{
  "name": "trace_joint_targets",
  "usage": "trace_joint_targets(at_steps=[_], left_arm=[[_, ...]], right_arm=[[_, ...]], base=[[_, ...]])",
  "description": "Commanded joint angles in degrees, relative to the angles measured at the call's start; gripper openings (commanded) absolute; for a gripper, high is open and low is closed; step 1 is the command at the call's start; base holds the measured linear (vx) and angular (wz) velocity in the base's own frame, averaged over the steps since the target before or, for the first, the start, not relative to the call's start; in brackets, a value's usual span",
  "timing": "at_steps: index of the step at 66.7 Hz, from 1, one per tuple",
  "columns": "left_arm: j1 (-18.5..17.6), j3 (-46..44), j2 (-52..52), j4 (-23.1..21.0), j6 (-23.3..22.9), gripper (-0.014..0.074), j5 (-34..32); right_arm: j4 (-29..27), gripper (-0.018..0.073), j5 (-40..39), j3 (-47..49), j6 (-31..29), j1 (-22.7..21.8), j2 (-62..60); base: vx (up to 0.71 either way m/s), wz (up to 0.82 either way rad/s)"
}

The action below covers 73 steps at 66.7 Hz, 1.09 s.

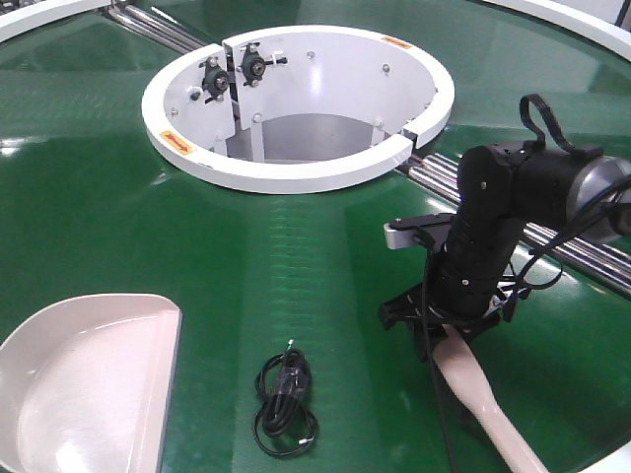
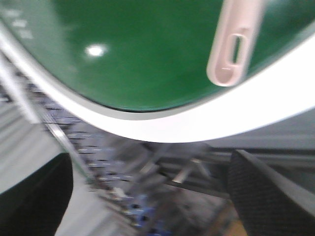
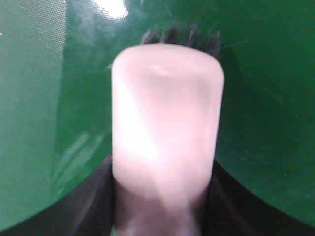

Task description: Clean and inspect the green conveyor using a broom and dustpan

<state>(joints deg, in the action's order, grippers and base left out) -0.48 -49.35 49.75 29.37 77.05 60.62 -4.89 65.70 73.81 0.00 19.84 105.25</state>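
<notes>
**One broom, one dustpan, one cable**

The right end effector clenched the single broom at near right on the green conveyor bench. One dustpan lay near left, with one coiled black cable between them. The left end effector hung released.

Soft overhead light filled the front view, which was sharp throughout, with pale sheen streaks across the green conveyor. The left wrist view was smeared by blur, with one white glare spot on the belt. In the right wrist view the close broom was washed out and unfocused.
</notes>
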Motion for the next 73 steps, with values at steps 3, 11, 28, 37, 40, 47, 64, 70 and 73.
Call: trace_joint_targets(at_steps=[3,11,28,37,40,47,64,70,73], left_arm=[[-0.3,-5.0,6.4,0.1,-1.8,0.0589,8.3],[-0.3,-6.6,12.2,-0.1,-3.0,0.0589,10.8],[-0.3,-8.4,23.1,-0.5,-4.8,0.0589,10.8],[0.6,-8.4,27.3,-0.5,-5.3,0.0589,10.8],[1.1,-8.4,28.3,-0.6,-5.7,0.0589,10.8],[2.4,-8.5,30.0,-0.6,-6.9,0.0589,10.4],[5.2,-8.6,31.5,-2.5,-8.8,0.0589,7.3],[5.9,-9.6,32.7,-2.8,-8.8,0.0589,7.3],[6.0,-10.4,33.0,-2.8,-8.8,0.0589,7.3]], right_arm=[[-0.1,-0.0005,0.6,1.5,0.0,-0.1,-3.0],[-0.1,-0.0005,0.7,1.5,0.0,-0.1,-3.0],[-0.1,-0.0005,0.7,1.5,0.0,-0.1,-3.0],[-0.1,-0.0005,0.7,1.5,0.0,-0.1,-3.0],[-0.1,-0.0005,0.7,1.5,0.0,-0.1,-3.0],[-0.1,-0.0005,0.7,1.5,0.0,-0.1,-3.0],[-0.1,-0.0005,0.7,1.5,0.0,-0.1,-3.0],[-0.1,-0.0005,0.7,1.5,0.0,-0.1,-3.0],[-0.1,-0.0005,0.7,1.5,0.0,-0.1,-3.0]], base=[[0.0,0.0],[0.0,0.0],[0.0,0.0],[0.0,0.0],[0.0,0.0],[0.0,0.0],[0.0,0.0],[0.0,0.0],[0.0,0.0]])
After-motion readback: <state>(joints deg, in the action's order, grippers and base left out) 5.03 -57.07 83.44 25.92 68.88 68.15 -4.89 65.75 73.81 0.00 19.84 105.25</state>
